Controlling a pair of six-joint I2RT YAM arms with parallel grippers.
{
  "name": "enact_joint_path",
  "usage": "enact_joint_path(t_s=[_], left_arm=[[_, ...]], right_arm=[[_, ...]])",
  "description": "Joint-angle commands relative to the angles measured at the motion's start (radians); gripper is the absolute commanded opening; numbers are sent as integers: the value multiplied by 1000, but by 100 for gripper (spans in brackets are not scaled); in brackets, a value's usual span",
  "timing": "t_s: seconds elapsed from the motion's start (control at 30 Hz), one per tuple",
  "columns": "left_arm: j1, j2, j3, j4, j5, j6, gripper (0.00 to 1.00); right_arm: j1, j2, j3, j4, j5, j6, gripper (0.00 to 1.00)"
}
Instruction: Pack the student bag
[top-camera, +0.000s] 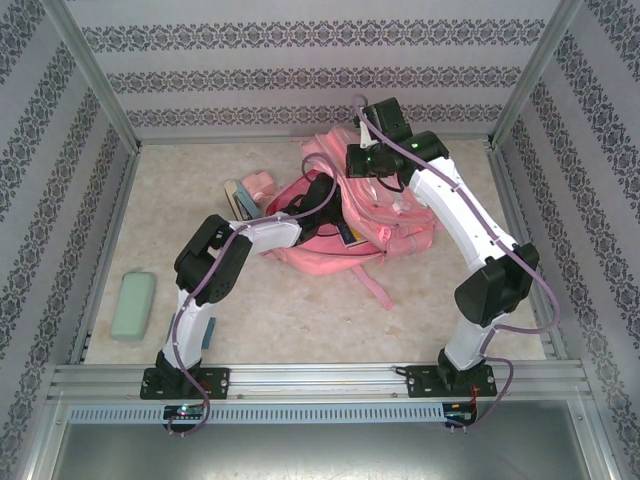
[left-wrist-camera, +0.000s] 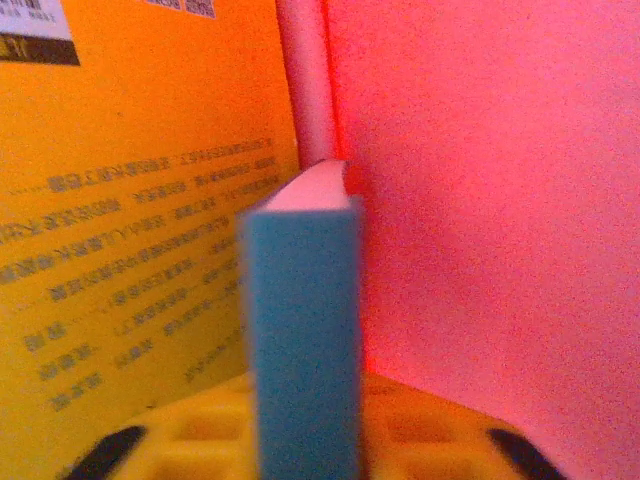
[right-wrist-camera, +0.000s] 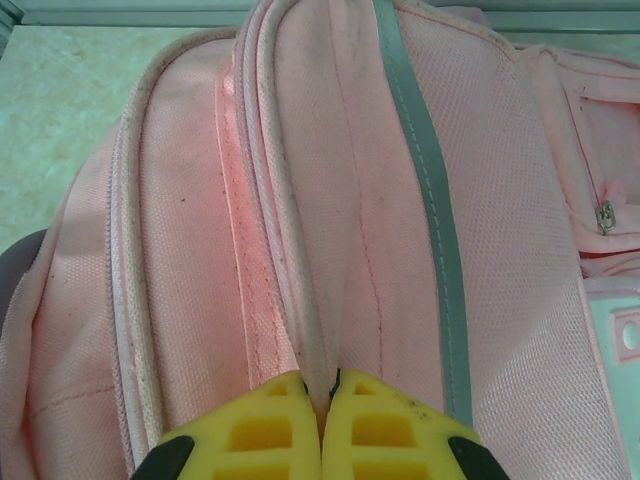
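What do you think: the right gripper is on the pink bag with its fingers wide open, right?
Not quite. The right gripper is on the student bag, but it is shut, pinching a fold of the fabric, not wide open. The right wrist view shows it.

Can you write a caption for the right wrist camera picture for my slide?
The right gripper, closed tight, pinches a piped seam of the pink student bag.
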Motion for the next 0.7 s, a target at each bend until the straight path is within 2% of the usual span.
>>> enact_joint_path(t_s=[0.0, 0.13, 0.23, 0.33, 0.47, 0.67], left_arm=[[-19, -3, 14, -133, -37, 33, 56], [-10, -80, -1, -249, -83, 104, 77], [7, -145, -55, -262, -82, 116, 90], [28, -218, -99, -305, -86, 139, 93], [49, -301, -116, -449, -115, 196, 94], [79, -446, -180, -666, -221, 256, 96]], right_arm=[[-3, -77, 21, 136, -51, 30, 0], [-11, -85, -13, 152, -55, 32, 0], [-16, -94, -48, 169, -56, 33, 0], [-19, -108, -95, 197, -59, 38, 0], [-18, -116, -145, 231, -82, 42, 0], [-2, -110, -202, 260, -101, 36, 0]])
